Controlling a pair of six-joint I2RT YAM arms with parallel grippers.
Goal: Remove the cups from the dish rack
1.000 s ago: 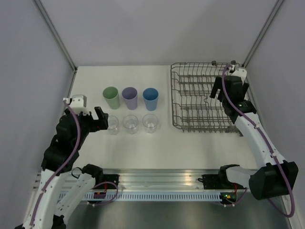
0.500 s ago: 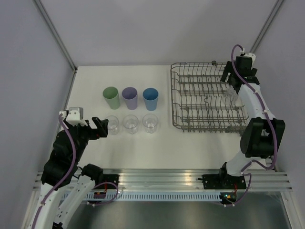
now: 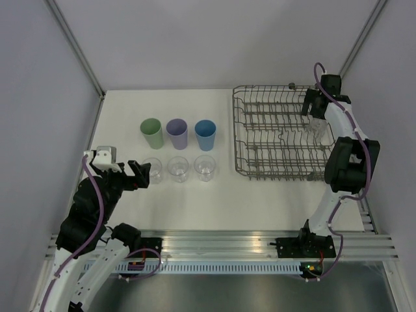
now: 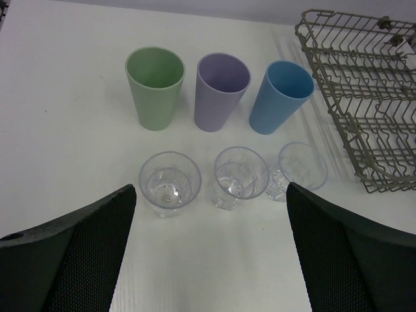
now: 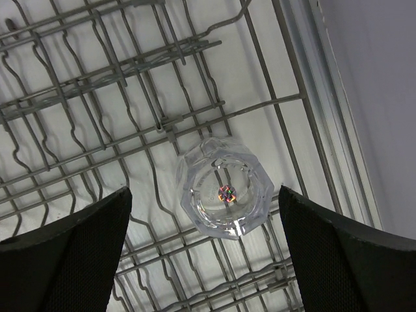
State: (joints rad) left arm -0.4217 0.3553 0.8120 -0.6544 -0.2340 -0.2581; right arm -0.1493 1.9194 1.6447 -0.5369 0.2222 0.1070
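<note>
Retrieval of the last cup (image 5: 225, 195) looks like the step in hand. Six cups already stand on the table (image 3: 123, 110), left of the rack (image 3: 235, 133). The green cup (image 3: 152, 132), purple cup (image 3: 177, 133) and blue cup (image 3: 205, 134) form the far row, and three clear cups (image 4: 170, 182) form a near row just in front of them. The seventh, also clear, sits alone in the rack near the middle of its right side, among the wires. From the wrist view it is hard to tell whether it is mouth up or mouth down. The right gripper (image 3: 312, 110) hangs above and behind it, tilted well off straight down, with its jaws spread wide and nothing between them. In the wrist view the cup lies midway between the two fingers. The left gripper (image 3: 138, 174) hovers high over the table just left of the clear row, jaws equally wide and empty, touching nothing. The next move probably calls for a descent until the right fingers flank the cup's wall, then a gentle close and a vertical lift clear of the tines (image 5: 97, 136). The clear wall is slick and the wires crowd it, so a finger could catch a wire or knock the cup over.
</note>
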